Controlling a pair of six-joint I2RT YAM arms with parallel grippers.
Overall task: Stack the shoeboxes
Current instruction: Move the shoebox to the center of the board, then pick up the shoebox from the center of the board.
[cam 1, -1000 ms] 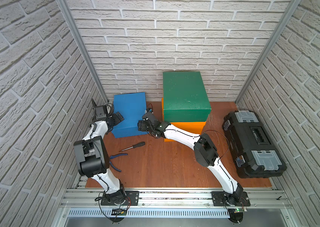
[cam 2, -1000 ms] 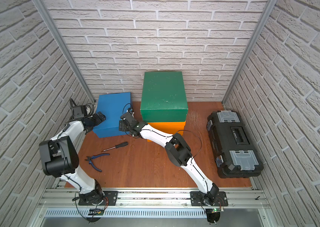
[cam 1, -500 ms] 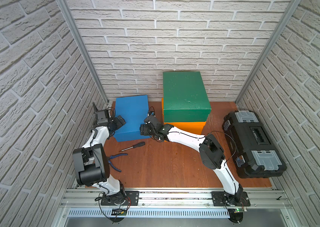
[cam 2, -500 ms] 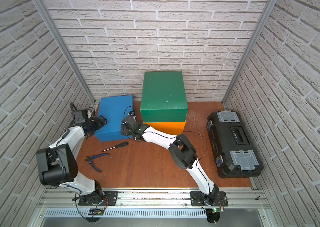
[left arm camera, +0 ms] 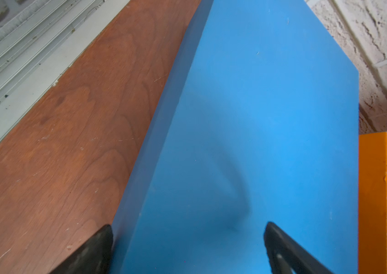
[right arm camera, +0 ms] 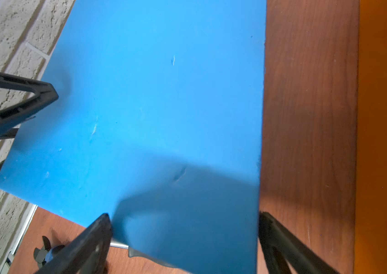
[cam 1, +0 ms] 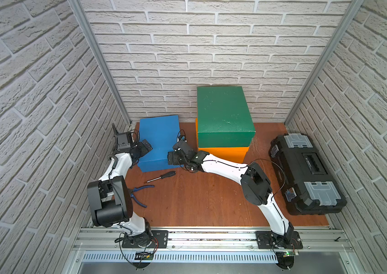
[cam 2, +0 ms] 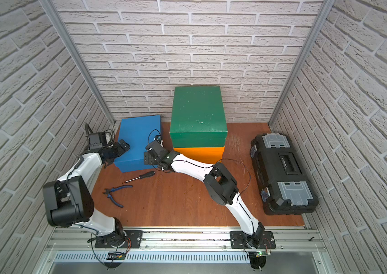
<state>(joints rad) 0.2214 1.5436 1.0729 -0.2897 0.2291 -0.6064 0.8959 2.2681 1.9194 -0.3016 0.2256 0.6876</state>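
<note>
Wrist views show left gripper (left arm camera: 187, 226) and right gripper (right arm camera: 184, 218) open wide, astride the blue box's (left arm camera: 259, 118) opposite sides; an uneven squeeze could skew it or drop it mid-lift.

A reddish-brown wooden board (cam 1: 199, 201) served as the table top. A blue box (cam 1: 159, 140) stood on it in the far left corner. An orange box (cam 1: 223, 154) stood near it toward the middle, with a strip of bare wood between them. A screwdriver (cam 1: 161, 176) lay just in front of the blue box. Blue-handled pliers (cam 2: 111, 193) lay nearer the left edge, and a black toolbox (cam 1: 306, 173) sat along the right side.
</note>
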